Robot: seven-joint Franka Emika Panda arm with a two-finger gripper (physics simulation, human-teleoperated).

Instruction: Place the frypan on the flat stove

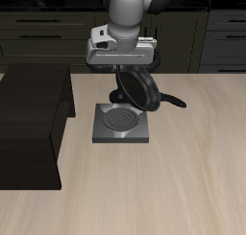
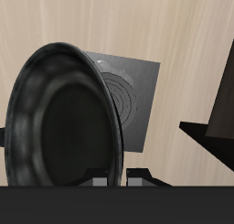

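The frypan (image 1: 137, 90), round and black with a glossy rim, hangs steeply tilted in the air. Its thin handle (image 1: 173, 102) sticks out sideways. My gripper (image 1: 128, 73) is shut on the pan's rim from above. The flat stove (image 1: 122, 125), a grey square plate with a dark spiral coil, lies on the table just below and slightly in front of the pan. In the wrist view the frypan (image 2: 62, 118) fills much of the picture and hides part of the flat stove (image 2: 137, 90). My gripper (image 2: 117, 178) closes on the rim, with both fingertips (image 2: 137, 178) showing.
A large dark brown cabinet block (image 1: 31, 109) stands on the table beside the stove; its edge (image 2: 216, 118) shows in the wrist view. Dark drawers line the wall behind the robot. Light wooden tabletop (image 1: 183, 172) surrounds the stove.
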